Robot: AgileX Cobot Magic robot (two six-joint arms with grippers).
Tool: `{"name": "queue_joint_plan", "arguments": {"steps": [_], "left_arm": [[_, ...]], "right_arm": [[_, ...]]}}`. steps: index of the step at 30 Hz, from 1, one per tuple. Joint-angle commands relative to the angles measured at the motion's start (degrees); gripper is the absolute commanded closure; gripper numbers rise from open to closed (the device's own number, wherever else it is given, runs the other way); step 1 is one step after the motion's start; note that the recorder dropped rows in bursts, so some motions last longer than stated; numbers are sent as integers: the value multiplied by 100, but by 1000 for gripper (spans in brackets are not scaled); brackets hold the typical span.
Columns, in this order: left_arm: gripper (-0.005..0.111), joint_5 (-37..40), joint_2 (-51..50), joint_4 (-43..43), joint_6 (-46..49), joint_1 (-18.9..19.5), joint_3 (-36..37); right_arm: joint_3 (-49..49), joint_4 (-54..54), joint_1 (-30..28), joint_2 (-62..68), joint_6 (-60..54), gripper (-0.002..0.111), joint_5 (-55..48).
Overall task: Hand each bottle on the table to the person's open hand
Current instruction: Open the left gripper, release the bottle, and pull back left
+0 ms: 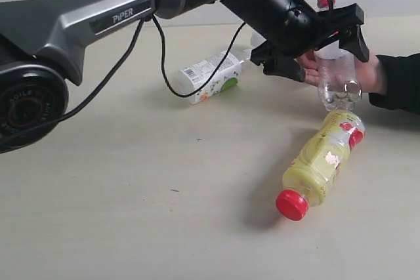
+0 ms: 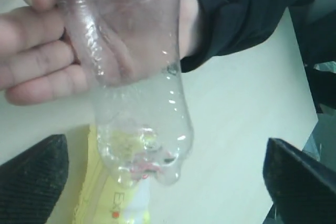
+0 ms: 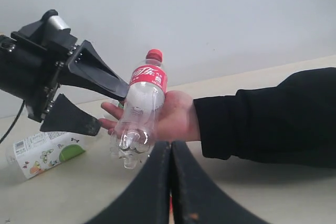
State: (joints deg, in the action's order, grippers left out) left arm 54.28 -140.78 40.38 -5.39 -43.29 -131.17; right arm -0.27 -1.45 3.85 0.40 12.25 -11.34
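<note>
Your left jaws stood wide open, with one of the black fingers [image 1: 283, 67] on each side of the clear plastic bottle with a red label and red cap [image 1: 336, 77]. They had hold of nothing. In the left wrist view both fingers sat well apart from that bottle. In the right wrist view one fingertip came near to the red label, and I could not tell if it touched. Your right jaws were pressed fully together with nothing between them, and they showed only in the right wrist view.

The clear bottle lay in the person's open hand [image 1: 375, 75], which was bare and palm up, with a black sleeve [image 1: 401, 80] at the wrist. The red cap pointed upward and the base hung down past the edge of the palm. The front of the label was uncovered.

You had one hand in view. You had three bottles that I could count for sure. One was in the hand. One yellow plastic bottle with a red cap [image 1: 321, 165] lay on its side on the pale cream bench [image 1: 131, 214], just under the clear bottle's base. One white plastic bottle with a green round mark [image 1: 213, 77] lay on its side further back, near to the left arm [image 1: 98, 18]. This white shape was perhaps two bottles side by side; I could not tell.
</note>
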Motion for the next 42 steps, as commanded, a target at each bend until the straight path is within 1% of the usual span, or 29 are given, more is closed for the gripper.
{"name": "queue_joint_plan", "arguments": {"steps": [1,3,4,5,6,7,8,9,10,12,15,17,21,23,24,25,30,34,38,42], "left_arm": [[13,458,370,-441,67,28,-22],[16,732,488,-785,67,28,-22],[25,1028,602,-1086,67,28,-22],[31,1133,643,-1198,67,28,-22],[47,1385,745,-1455,67,28,-22],[53,1479,778,-1549,82,28,-22],[64,1569,836,-1654,112,28,-22],[71,1569,869,-1684,158,28,-22],[87,1569,934,-1684,272,28,-22],[106,1569,1067,-1660,445,28,-22],[106,1569,1397,-1660,715,-62,351],[106,1569,1672,-1671,963,-76,750],[106,1499,2608,-1788,1336,-64,2217],[106,1088,3073,-1878,1533,-49,2973],[106,974,3262,-1908,1577,-23,3198],[106,789,3514,-1934,1590,-2,3572],[106,351,4033,-2061,1590,53,4405],[106,68,4285,-2184,1603,53,4910],[106,-172,4341,-2193,1713,53,5173],[106,-613,4341,-2193,1727,53,5259]], "right_arm": [[27,-2,-35,-40,-17,108,34],[27,-2,-35,-40,-17,108,34],[27,-2,-35,-40,-17,108,21],[27,-2,-35,-40,-17,108,21],[27,-2,-35,-40,-17,108,21],[27,-2,-35,-40,-17,108,21],[27,-2,-35,-40,-17,108,21],[27,-2,-35,-40,-17,108,21],[27,-2,-35,-40,-17,108,21],[27,-2,-35,-40,-17,108,21],[27,-2,-35,-40,-17,108,21],[27,-2,-35,-40,-17,108,32],[27,-2,-35,-40,-17,108,32],[27,-2,-35,-40,-17,108,32],[27,-2,-35,-40,-17,108,32],[27,-2,-35,-40,-17,108,32],[27,-2,-35,-40,-17,108,32],[27,-2,-35,-40,-17,108,32],[27,-2,-35,-40,-17,108,32],[27,-2,-35,-40,-17,108,32]]}}
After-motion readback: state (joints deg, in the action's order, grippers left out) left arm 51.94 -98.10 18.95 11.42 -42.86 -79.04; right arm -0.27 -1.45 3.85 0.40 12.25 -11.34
